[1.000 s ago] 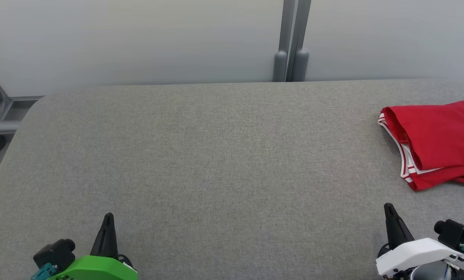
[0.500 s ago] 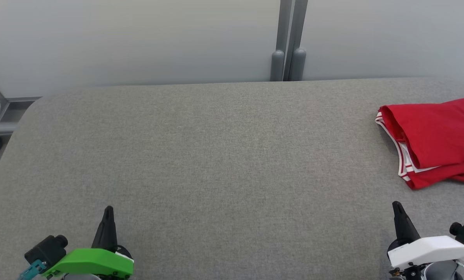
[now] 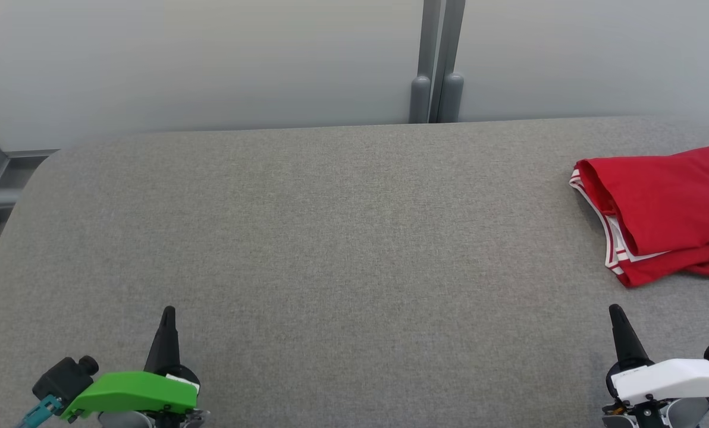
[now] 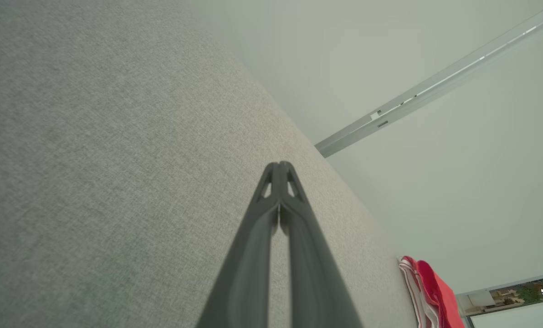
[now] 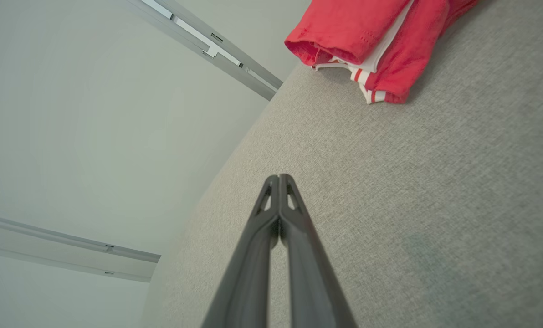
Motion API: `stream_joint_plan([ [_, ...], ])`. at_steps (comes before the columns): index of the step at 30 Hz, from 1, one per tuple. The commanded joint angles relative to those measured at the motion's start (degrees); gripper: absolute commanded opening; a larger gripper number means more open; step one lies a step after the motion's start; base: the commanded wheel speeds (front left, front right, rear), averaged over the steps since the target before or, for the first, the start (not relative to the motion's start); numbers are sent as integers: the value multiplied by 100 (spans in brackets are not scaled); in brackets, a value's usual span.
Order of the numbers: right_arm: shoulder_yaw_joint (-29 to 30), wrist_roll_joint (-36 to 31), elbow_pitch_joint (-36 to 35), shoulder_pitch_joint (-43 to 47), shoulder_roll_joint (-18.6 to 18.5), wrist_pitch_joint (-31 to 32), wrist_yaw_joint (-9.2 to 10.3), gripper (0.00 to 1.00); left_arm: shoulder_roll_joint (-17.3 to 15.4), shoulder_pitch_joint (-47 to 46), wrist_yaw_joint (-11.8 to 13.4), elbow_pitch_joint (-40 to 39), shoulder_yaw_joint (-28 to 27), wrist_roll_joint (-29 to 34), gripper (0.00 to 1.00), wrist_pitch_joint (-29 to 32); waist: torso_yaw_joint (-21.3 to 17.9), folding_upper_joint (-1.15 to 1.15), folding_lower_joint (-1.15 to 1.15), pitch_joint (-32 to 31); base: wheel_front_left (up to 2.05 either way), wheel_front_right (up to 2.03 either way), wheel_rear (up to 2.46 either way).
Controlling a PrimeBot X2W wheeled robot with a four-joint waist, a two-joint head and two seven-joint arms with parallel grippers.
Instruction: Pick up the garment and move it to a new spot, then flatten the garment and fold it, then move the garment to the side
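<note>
one red garment point(image 3: 664, 208) lies on the grey table point(image 3: 331, 238), my right gripper point(image 3: 615, 309) near it, my left gripper point(image 3: 168, 312) well apart from it, both pinched closed and empty.

The folded red garment point(image 3: 664, 208) lies at the grey table's point(image 3: 331, 238) right end, near the right gripper point(image 3: 615, 309), well apart from the left gripper point(image 3: 168, 311).

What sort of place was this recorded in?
Probably a robot test bay or lab, not a home: a grey fabric-covered table, plain pale partition panels joined by a metal post, and one folded red garment.
</note>
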State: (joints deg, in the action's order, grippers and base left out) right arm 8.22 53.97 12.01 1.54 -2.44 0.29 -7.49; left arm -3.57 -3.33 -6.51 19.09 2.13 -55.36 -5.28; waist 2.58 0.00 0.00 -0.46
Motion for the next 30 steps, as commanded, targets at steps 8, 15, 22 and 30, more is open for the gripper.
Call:
stream_joint_plan([
  [8, 130, 693, -144, -100, -39, 169, -1, 0, 1, -215, -31, -129, 12, -677, 0, 128, -30, 0, 0, 8, 0, 0, 0],
  [15, 204, 1132, -188, -104, -42, 281, -1, 0, 10, -258, -43, -171, 20, -1106, 0, 223, -55, 0, 0, 14, 0, 0, 0],
  [22, 272, 1543, -228, -106, -45, 382, -2, 0, 17, -279, -55, -204, 27, -1504, 0, 303, -79, 0, 0, 20, 0, 0, 0],
  [30, 345, 1975, -271, -101, -47, 491, -1, 0, 27, -316, -65, -244, 35, -1936, 0, 399, -106, 0, 0, 28, 0, 0, 0],
])
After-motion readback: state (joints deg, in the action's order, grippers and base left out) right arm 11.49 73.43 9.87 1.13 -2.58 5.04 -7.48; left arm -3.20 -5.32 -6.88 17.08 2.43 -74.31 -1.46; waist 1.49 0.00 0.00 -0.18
